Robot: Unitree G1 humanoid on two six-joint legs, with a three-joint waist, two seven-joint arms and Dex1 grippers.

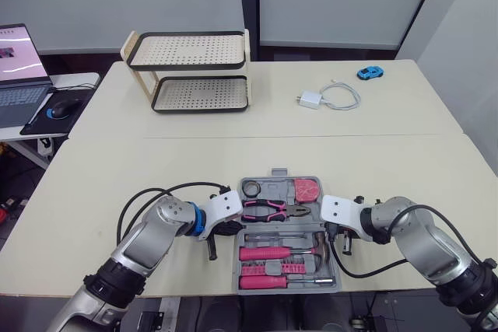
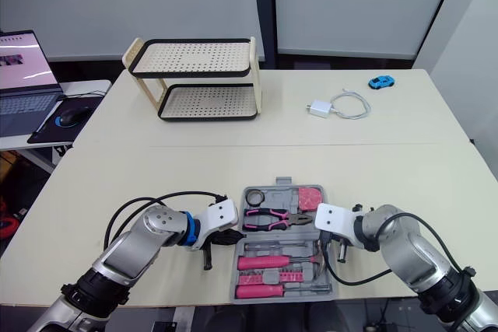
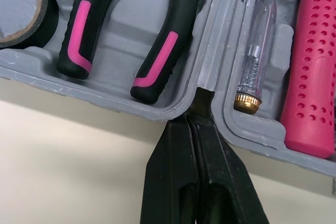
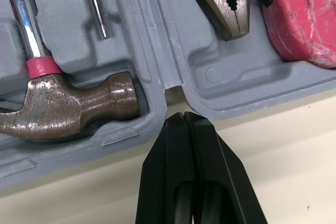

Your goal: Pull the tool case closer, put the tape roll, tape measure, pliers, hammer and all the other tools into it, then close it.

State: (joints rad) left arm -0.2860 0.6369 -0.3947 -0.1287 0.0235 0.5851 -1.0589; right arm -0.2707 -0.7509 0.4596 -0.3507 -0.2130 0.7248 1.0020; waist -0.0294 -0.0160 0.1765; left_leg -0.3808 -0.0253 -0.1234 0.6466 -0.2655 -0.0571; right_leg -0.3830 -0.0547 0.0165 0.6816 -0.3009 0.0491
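We start with the big table [image 1: 117, 169]. At its far side stands a rack [image 1: 198, 75] with two shelves, well apart from the work.

The tool case [image 1: 277, 185] lies open and flat near the front edge of the table, between our two arms. We think the pulling part is done, since the case sits right by us.

Now the tools. In the near half we see the hammer [image 4: 68, 108] and the pink screwdriver [image 1: 264, 253]. In the far half lie the pliers [image 1: 272, 209], the pink tape measure [image 1: 306, 190] and the tape roll [image 1: 250, 188]. A small clear tester pen [image 3: 257, 51] lies in its slot too. We see no tools loose on the table, so we think the packing is done.

What is left is to close the case. It is not shut yet.

The left gripper [image 3: 195, 121] has its two fingers pressed tight together and grasps nothing. Its tip sits at the fold between the two halves, on the left side of the case. The right gripper [image 4: 182, 116] is clenched the same way, with nothing in it, at the fold on the right side.
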